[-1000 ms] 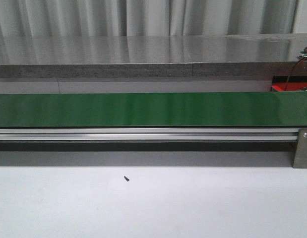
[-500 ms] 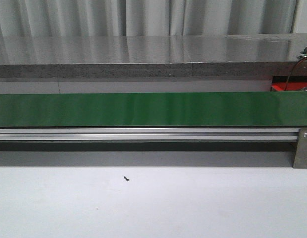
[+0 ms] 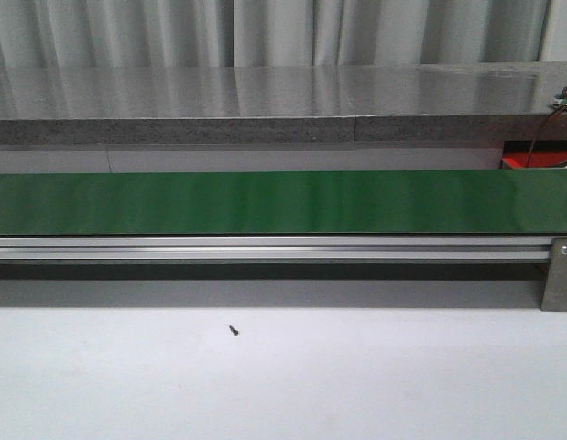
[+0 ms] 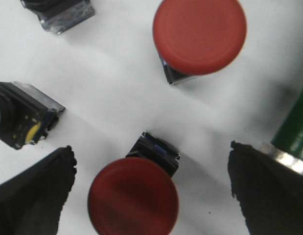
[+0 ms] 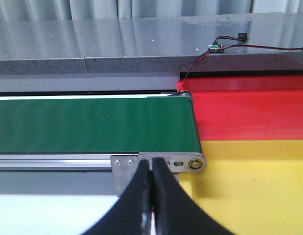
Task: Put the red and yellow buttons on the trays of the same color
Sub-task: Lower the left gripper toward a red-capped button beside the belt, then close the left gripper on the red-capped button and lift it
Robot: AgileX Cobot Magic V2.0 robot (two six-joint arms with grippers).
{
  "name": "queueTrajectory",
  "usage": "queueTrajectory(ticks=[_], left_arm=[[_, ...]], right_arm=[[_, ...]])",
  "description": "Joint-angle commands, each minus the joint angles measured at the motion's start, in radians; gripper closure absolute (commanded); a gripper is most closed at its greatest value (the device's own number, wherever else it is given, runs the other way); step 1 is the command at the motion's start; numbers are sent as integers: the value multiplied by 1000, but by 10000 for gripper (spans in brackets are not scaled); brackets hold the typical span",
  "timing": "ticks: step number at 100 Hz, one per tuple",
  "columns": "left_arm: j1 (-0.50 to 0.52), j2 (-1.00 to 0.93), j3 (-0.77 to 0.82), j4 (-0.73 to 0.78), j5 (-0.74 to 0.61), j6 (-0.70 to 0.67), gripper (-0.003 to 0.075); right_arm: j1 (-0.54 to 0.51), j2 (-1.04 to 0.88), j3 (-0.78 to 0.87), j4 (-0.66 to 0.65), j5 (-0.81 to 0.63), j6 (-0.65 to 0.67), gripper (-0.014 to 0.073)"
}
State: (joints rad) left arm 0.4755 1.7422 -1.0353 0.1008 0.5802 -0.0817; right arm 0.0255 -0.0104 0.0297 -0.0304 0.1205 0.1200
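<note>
Nothing moved in the front view across the last second: same green belt (image 3: 265,202), same aluminium rail (image 3: 265,247), same dark speck (image 3: 234,330) on the white table (image 3: 356,385), neither arm showing there. Pointed down at a slant over the white surface, left gripper (image 4: 151,196) spread wide, black fingers (image 4: 34,196) flanking a red button (image 4: 133,196) without touching it. Second red button (image 4: 199,35) standing well beyond, clear of the fingers. Off to one side, a toppled button (image 4: 24,120) with a yellow patch showing, and another (image 4: 60,12) cut by the frame edge. Held level and facing forward, right gripper (image 5: 152,196) pressed shut, empty, aimed at the belt's end roller (image 5: 194,163). Just past the roller, yellow tray (image 5: 254,191) nearer, red tray (image 5: 249,115) behind.
</note>
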Motion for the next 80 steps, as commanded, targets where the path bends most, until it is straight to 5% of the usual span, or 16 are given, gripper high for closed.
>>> queueTrajectory(ticks=[1,33,80], left_arm=[[-5,-29,-28,-17,-32,-3,101],[-5,-29,-28,-19,-31,-3,122],[-5,-29,-28,-19,-20,-3,616]], right_arm=[[1,-19,-19,-8,-84,-3,662],[1,-19,-19,-8,-84,-3,662],[1,-19,-19,-8,-84,-3,662]])
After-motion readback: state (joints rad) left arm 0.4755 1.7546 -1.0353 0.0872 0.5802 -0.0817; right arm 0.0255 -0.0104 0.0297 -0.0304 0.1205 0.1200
